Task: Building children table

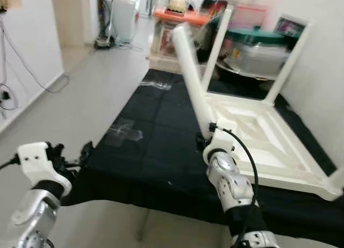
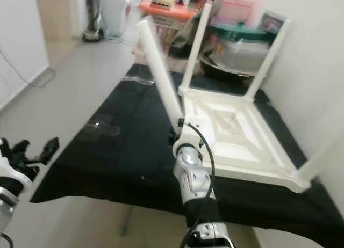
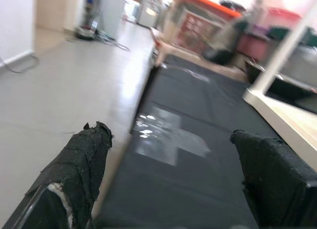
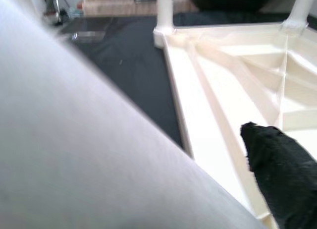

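- On the black-covered bench (image 1: 145,167), the white tabletop (image 1: 269,146) is laid upside down so leg sockets are exposed.
- A loose leg (image 1: 191,76) is clamped in the right gripper (image 1: 207,135), tilted over the near corner, apparently for seating.
- Left gripper (image 3: 173,174): jaws spread wide, nothing held.

No text, label, brand, number or sign can be read in any view. The reddish panel (image 3: 190,36) on the orange-topped stand at the far end of the room carries some pattern, but it is too blurred to make out.
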### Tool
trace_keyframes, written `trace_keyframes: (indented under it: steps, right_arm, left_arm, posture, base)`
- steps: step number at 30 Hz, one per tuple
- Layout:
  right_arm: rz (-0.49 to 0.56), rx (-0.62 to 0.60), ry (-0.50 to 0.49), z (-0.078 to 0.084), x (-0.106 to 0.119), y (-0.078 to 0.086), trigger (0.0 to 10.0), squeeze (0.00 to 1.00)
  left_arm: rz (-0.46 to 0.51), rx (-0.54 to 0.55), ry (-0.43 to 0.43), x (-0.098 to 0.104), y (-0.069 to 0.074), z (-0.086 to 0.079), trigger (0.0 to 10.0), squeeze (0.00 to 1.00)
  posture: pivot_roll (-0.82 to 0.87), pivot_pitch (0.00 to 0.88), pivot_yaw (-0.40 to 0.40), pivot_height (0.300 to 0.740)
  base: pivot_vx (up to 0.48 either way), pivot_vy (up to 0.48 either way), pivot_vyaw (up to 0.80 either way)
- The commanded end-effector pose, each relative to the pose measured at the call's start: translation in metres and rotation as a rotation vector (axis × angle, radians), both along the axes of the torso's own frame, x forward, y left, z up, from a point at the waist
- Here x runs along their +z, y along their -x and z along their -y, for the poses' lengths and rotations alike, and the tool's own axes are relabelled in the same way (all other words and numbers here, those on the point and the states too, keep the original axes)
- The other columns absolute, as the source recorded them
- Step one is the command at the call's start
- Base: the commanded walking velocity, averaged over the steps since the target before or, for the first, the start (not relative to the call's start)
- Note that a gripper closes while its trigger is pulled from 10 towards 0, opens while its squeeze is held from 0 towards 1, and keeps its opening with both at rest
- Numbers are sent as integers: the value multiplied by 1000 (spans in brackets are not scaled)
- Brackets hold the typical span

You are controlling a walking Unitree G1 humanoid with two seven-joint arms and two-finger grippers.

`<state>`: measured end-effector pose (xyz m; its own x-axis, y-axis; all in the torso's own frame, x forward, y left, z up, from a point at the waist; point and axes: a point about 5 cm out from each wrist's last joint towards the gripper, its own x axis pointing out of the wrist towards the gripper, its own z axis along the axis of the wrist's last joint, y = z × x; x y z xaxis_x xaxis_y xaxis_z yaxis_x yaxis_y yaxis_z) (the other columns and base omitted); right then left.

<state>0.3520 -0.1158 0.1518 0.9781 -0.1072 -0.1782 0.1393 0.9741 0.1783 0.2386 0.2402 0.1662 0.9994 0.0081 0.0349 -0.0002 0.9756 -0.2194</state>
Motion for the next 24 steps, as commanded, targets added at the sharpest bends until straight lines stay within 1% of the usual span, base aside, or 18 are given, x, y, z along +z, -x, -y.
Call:
trace_keyframes:
  steps: [1, 2, 3, 4, 5, 9, 10, 12, 14, 15, 16, 18, 19, 21, 22, 23, 24]
  right_arm:
    - [51, -36, -7, 16, 12, -3, 10000, 1000]
    - [51, -36, -7, 16, 12, -3, 10000, 1000]
    - [66, -75, 9, 30, 19, -7, 10000, 1000]
    - [59, -90, 10, 35, 18, -8, 10000, 1000]
    - [52, -98, 9, 37, 16, -8, 10000, 1000]
    - [39, -91, 8, 37, 13, -8, 10000, 1000]
    - [51, -62, 5, 32, 8, -5, 0, 1000]
    - [79, -18, 0, 25, 6, -2, 0, 1000]
    - [83, 5, -7, 22, 5, -1, 0, 1000]
    - [83, 5, -7, 22, 5, -1, 0, 1000]
    - [71, 42, -7, 20, 3, -2, 0, 1000]
    - [62, 51, -3, 19, 1, -2, 0, 1000]
    - [36, 79, 2, 17, -2, -3, 0, 835]
    - [19, 99, 5, 16, -5, -3, 0, 835]
    - [-8, 118, 7, 15, -8, -3, 0, 98]
    - [-23, 141, 19, 14, -10, -4, 0, 0]
    - [-23, 141, 19, 14, -10, -4, 0, 0]
  left_arm:
    - [-10, -32, -6, -1, -4, 6, 10000, 0]
    - [-10, -32, -6, -1, -4, 6, 10000, 0]
    - [-12, -35, -10, -1, -5, 5, 10000, 0]
    - [-13, -35, -12, -2, -6, 5, 10000, 0]
    - [-14, -34, -16, -2, -6, 4, 10000, 0]
    - [-15, -31, -20, -2, -6, 3, 10000, 0]
    - [-14, -23, -23, -2, -6, 1, 10000, 0]
    - [-15, -18, -28, -2, -5, -1, 10000, 0]
    - [-17, -14, -32, -2, -5, -2, 10000, 0]
    - [-17, -14, -32, -2, -5, -2, 10000, 0]
    - [-19, -7, -38, -3, -4, -3, 10000, 0]
    - [-20, -4, -40, -3, -4, -4, 10000, 0]
    - [-24, 7, -41, -4, -4, -5, 10000, 0]
    - [-26, 15, -42, -4, -4, -5, 10000, 0]
    - [-29, 22, -44, -5, -4, -6, 10000, 0]
    - [-30, 26, -44, -5, -5, -7, 10000, 0]
    - [-30, 26, -44, -5, -5, -7, 10000, 0]
  posture:
    - [169, 0, -164, 740]
    - [169, 0, -164, 740]
    - [154, 0, -161, 740]
    - [155, 0, -162, 740]
    - [155, 0, -162, 740]
    - [156, 0, -164, 740]
    - [162, 0, -168, 740]
    - [167, 0, -172, 740]
    - [167, 0, -172, 740]
    - [167, 0, -172, 740]
    - [169, 0, -175, 740]
    - [169, 0, -175, 740]
    - [169, 0, -175, 740]
    - [169, 0, -175, 740]
    - [169, 0, -175, 740]
    - [175, 0, -183, 740]
    - [175, 0, -183, 740]
  base:
    - [0, 0, 0]
    - [0, 0, 0]
    - [0, 0, 0]
    - [0, 0, 0]
    - [0, 0, 0]
    - [0, 0, 0]
    - [0, 0, 0]
    - [0, 0, 0]
    - [0, 0, 0]
    - [0, 0, 0]
    - [0, 0, 0]
    - [0, 0, 0]
    - [0, 0, 0]
    - [0, 0, 0]
    - [0, 0, 0]
    - [0, 0, 0]
    - [0, 0, 0]
